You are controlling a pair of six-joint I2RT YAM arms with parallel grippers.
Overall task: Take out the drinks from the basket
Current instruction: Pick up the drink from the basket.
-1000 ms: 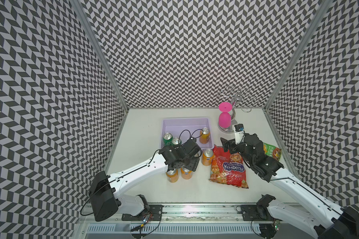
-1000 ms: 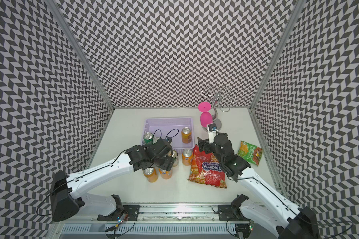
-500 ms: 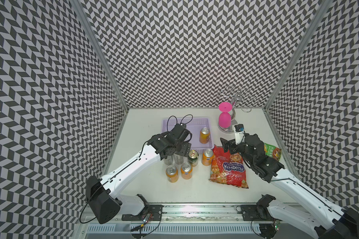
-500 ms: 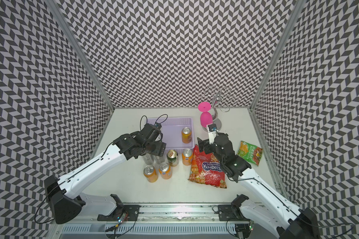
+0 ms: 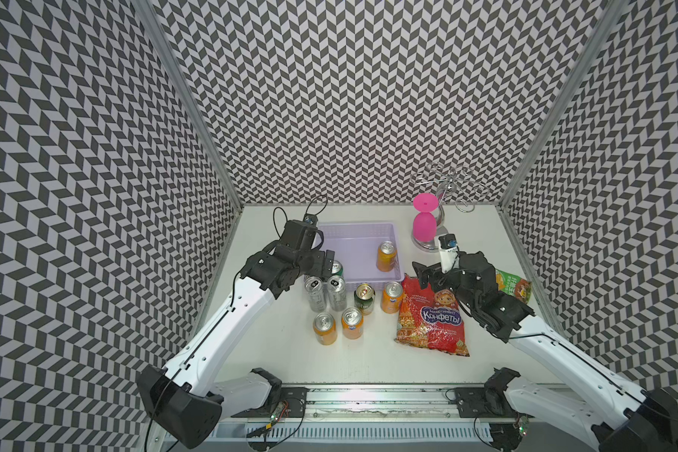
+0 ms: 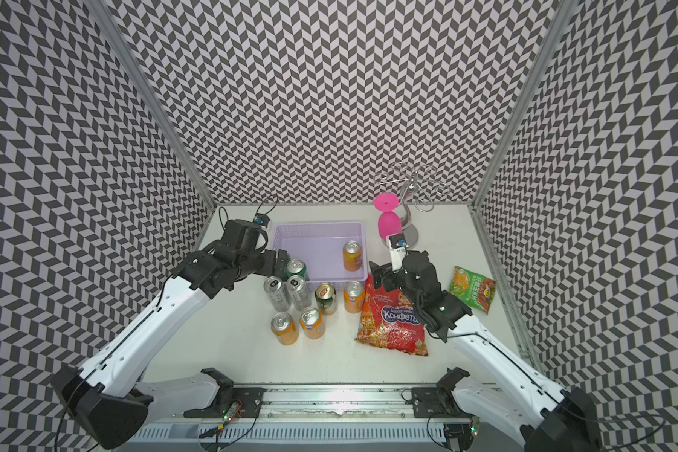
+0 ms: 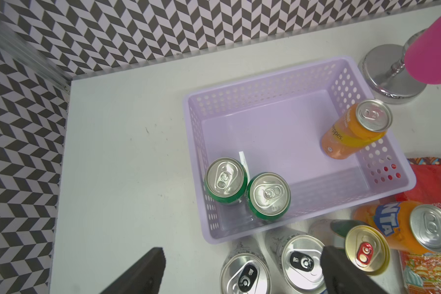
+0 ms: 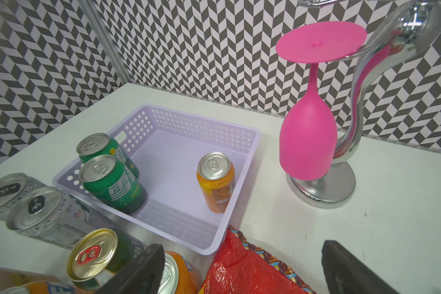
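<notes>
The lilac basket (image 5: 354, 226) (image 7: 265, 85) holds an orange can (image 5: 386, 256) (image 8: 215, 180) by its right wall. Two green cans (image 7: 225, 180) (image 7: 269, 196) stand in its front-left corner. On the table in front of it stand two slim silver cans (image 5: 314, 291) (image 5: 336, 291), a dark green gold-topped can (image 5: 364, 298) and an orange can (image 5: 391, 296). Two more orange cans (image 5: 324, 326) (image 5: 352, 321) stand nearer the front. My left gripper (image 5: 327, 263) (image 7: 242, 254) hangs open and empty above the basket's front-left corner. My right gripper (image 5: 427, 274) (image 8: 242, 254) is open over the red bag's top edge.
A red snack bag (image 5: 431, 317) lies right of the cans. A green snack bag (image 5: 512, 285) lies by the right wall, partly behind my right arm. A pink glass (image 5: 423, 227) hangs upside down on a chrome stand (image 8: 321, 188) right of the basket.
My left gripper let go of the dark green can beside the orange one, opened wide and drew back left to the basket's front-left corner. The right arm has not moved.
</notes>
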